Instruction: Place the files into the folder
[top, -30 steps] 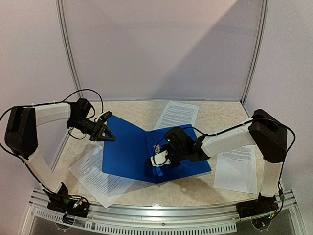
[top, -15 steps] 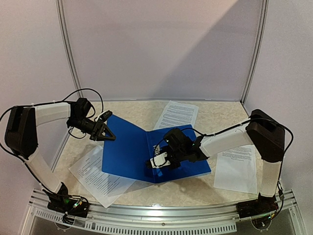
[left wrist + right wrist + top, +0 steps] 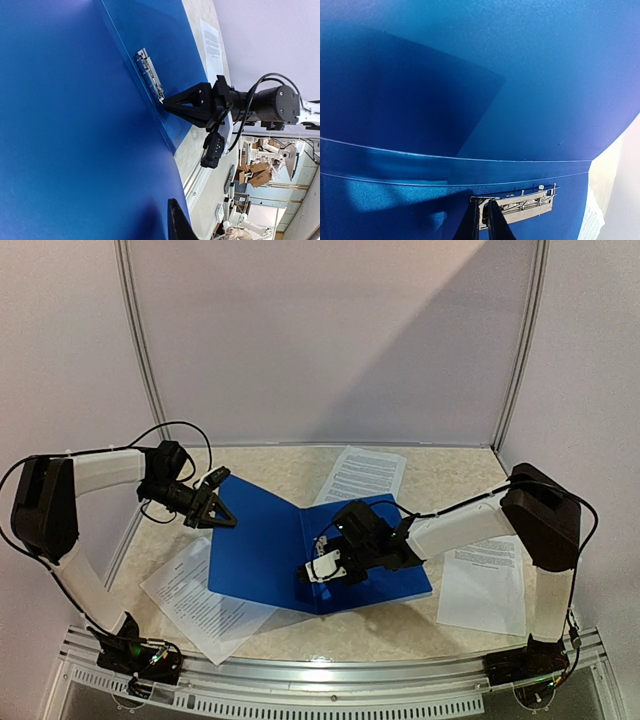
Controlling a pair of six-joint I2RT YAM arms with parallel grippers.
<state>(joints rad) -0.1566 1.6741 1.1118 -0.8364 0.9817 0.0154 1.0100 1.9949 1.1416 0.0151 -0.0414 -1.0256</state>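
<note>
The dark-blue folder (image 3: pixel 260 540) lies open in the middle of the table, with its left cover tilted up. My left gripper (image 3: pixel 220 512) is partly open at that cover's left edge. In the left wrist view one finger (image 3: pixel 176 222) shows against the blue cover (image 3: pixel 75 125); the other is hidden behind it. My right gripper (image 3: pixel 302 576) is at the near end of the spine, its fingers (image 3: pixel 481 217) closed to a narrow gap on the end of the metal clip (image 3: pixel 525 204). Three printed sheets lie outside the folder: at the back (image 3: pixel 362 475), at the right (image 3: pixel 485 585), and at the left (image 3: pixel 195 595), partly under the folder.
The table's metal front rail (image 3: pixel 330 690) runs along the near edge. White booth walls with metal posts (image 3: pixel 140 350) close in the back and sides. The right arm (image 3: pixel 460 525) reaches across the folder's right cover.
My right gripper has shifted slightly left and nearer along the spine onto the clip's end. The left gripper and the raised cover have not moved.
</note>
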